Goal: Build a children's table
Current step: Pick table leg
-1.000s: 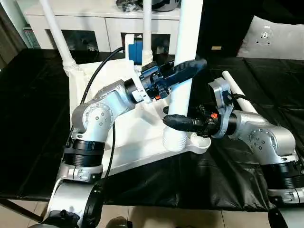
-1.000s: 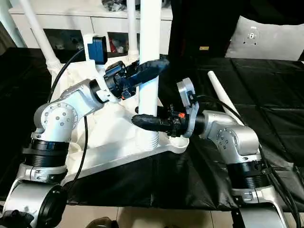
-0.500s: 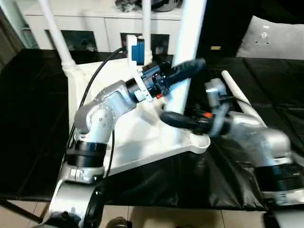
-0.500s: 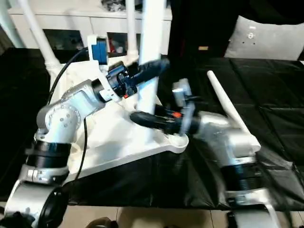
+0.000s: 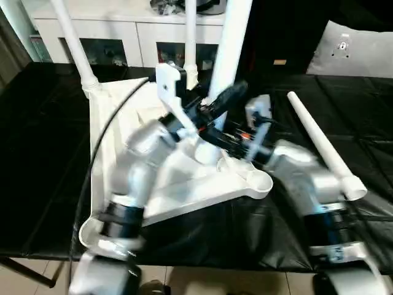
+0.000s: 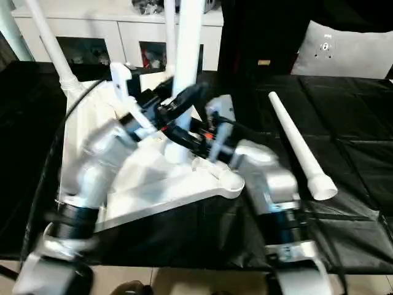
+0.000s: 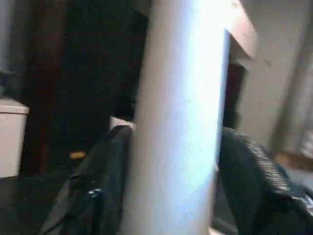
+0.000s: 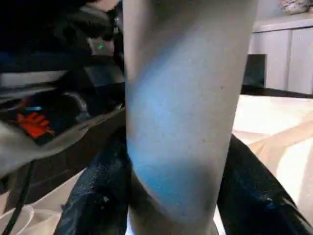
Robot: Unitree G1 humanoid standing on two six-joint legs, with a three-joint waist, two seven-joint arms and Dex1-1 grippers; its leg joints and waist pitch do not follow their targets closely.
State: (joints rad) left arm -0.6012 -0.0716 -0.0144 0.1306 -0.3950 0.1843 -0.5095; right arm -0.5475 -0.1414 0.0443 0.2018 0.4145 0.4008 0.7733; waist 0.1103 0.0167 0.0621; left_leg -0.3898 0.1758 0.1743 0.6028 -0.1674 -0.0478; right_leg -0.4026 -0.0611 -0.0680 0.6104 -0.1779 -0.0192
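Observation:
The white tabletop (image 5: 107, 123) lies ribbed side up on the black-covered table. Two white legs stand in its far sockets, one (image 5: 73, 43) at the back left and one (image 5: 190, 37) further right. A third leg (image 5: 228, 46) is held leaning, its lower end over the tabletop's middle. My left gripper (image 5: 226, 97) is shut on it higher up, and my right gripper (image 5: 213, 133) is shut on it lower down. The wrist views show this leg (image 7: 181, 122) (image 8: 181, 122) between black fingers (image 7: 98, 186) (image 8: 98, 200). The near right corner socket (image 5: 258, 182) holds nothing. A fourth leg (image 5: 319, 144) lies loose on the cloth to the right.
A white cabinet (image 5: 123, 27) with glass doors stands behind the table. A pale panel (image 5: 356, 49) leans at the back right. Black cloth (image 5: 43, 153) covers the table around the tabletop.
Both arms have swung left and away from me with the leg. Its lower end has left the spot beside the near right socket, and it now leans. The loose leg is uncovered.

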